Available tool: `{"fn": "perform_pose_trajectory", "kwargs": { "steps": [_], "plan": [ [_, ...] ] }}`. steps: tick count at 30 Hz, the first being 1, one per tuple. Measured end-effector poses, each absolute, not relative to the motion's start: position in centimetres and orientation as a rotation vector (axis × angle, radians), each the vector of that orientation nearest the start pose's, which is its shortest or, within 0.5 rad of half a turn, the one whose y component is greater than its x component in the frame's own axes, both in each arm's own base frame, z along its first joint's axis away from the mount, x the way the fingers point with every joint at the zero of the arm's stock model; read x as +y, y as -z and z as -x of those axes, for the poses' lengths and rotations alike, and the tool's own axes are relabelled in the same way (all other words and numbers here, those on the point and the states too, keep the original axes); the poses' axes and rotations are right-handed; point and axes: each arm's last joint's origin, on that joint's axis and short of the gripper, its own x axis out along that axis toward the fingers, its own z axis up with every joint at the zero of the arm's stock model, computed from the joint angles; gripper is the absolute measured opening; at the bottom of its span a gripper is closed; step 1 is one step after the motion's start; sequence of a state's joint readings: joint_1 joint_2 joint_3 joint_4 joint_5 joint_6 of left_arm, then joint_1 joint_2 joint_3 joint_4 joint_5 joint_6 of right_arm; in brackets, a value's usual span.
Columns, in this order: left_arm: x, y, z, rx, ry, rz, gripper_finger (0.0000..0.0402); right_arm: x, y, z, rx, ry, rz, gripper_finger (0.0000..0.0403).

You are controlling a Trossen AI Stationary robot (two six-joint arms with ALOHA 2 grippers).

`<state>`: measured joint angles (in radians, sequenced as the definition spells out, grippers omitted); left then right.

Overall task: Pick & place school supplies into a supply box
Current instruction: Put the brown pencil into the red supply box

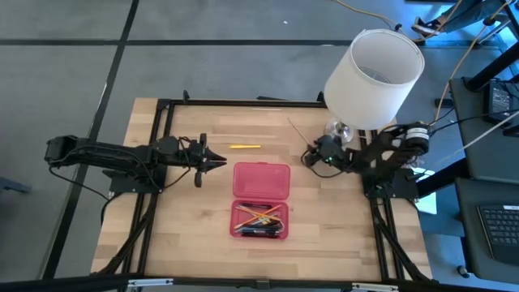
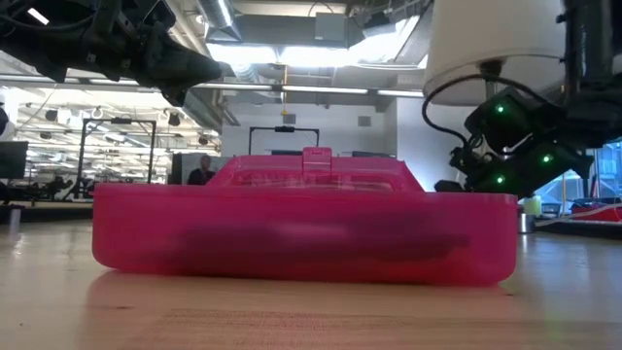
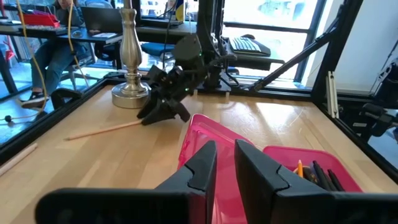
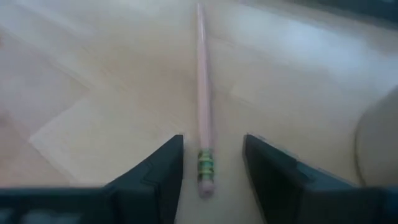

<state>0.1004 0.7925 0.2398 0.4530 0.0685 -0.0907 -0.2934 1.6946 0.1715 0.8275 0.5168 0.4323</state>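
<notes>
The supply box (image 1: 260,199) is a pink case lying open at the table's middle. Its lid (image 1: 261,180) is laid back flat and several pens and pencils (image 1: 259,220) lie in its tray. A pale pencil (image 4: 203,93) lies on the table near the lamp. Its eraser end (image 4: 206,177) sits between the fingers of my open right gripper (image 4: 211,162), which do not touch it. My left gripper (image 1: 219,163) hovers left of the box, a narrow gap between its fingers (image 3: 225,163), holding nothing. A yellow pencil (image 1: 245,147) lies beyond it.
A white lampshade (image 1: 373,55) on a metal lamp foot (image 3: 127,93) stands at the far right, close behind my right arm. A black frame (image 1: 243,102) edges the wooden table. Bare wood lies left, right and near of the box. People sit in the room beyond.
</notes>
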Motion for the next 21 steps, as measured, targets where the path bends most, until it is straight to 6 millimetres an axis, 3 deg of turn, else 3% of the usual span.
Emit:
{"fn": "perform_pose_trajectory", "kwargs": {
  "steps": [11, 21],
  "plan": [
    [1.5, -20.4, -17.0, 0.098, -0.037, 0.092, 0.0054, -6.8, -4.9, -18.7, 0.49, 0.96, -0.274, 0.0162],
    [1.5, -20.4, -17.0, 0.098, -0.037, 0.096, 0.005, -6.5, -4.6, -18.8, 0.512, 0.952, -0.222, 0.0091]
  ]
}}
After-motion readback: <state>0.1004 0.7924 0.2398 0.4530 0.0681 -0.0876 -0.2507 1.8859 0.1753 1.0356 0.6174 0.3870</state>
